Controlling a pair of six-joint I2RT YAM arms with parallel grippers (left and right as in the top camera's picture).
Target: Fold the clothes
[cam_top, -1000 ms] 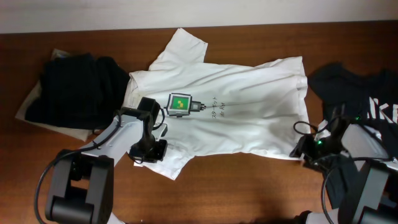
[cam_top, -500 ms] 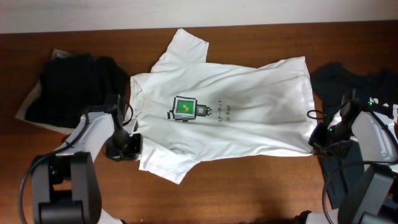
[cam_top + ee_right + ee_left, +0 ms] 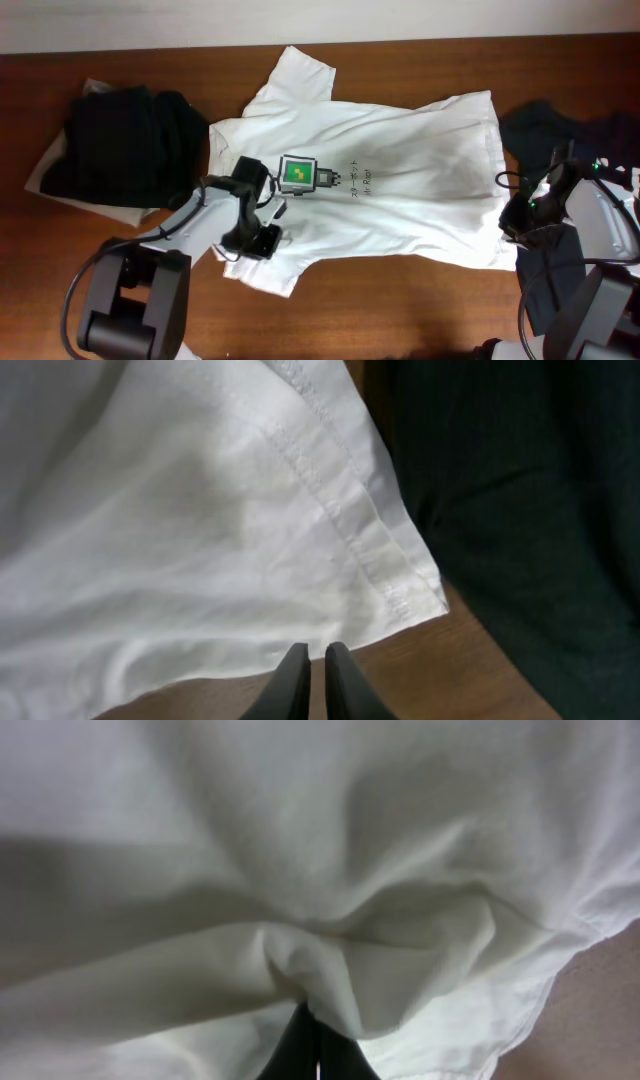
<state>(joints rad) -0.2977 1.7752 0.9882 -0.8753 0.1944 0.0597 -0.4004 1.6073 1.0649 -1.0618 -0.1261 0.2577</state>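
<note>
White cloth is filling nearly the whole left wrist view. There the white T-shirt point(image 3: 330, 870) is bunching into a soft ridge right at the left gripper point(image 3: 313, 1038). Its jaws are pressing together on that pinched fold, and only a sliver of brown tabletop point(image 3: 605, 1020) is showing at the lower right.

The overhead view is giving what that close view cannot. The shirt is lying spread across the middle of the tabletop, collar toward the left and hem toward the right, with the print point(image 3: 300, 173) facing up. The left gripper is sitting on the near sleeve area, just below the print. The lettering point(image 3: 357, 174) beside the print is too small to read.

The right wrist view is showing the stitched hem corner point(image 3: 400, 575) lying just beside a black shirt point(image 3: 520, 490), with bare wood between them lower down. The right gripper point(image 3: 311, 655) is hovering at the hem's edge with its jaws drawn almost together, only a thin slit between them. Whether any cloth is caught there I cannot tell.

From overhead, that gripper is largely hidden by its own arm and cables, and the black shirt is running off the right edge. A pile of black clothes point(image 3: 120, 145) is lying at the far left, just beside the white collar.
</note>
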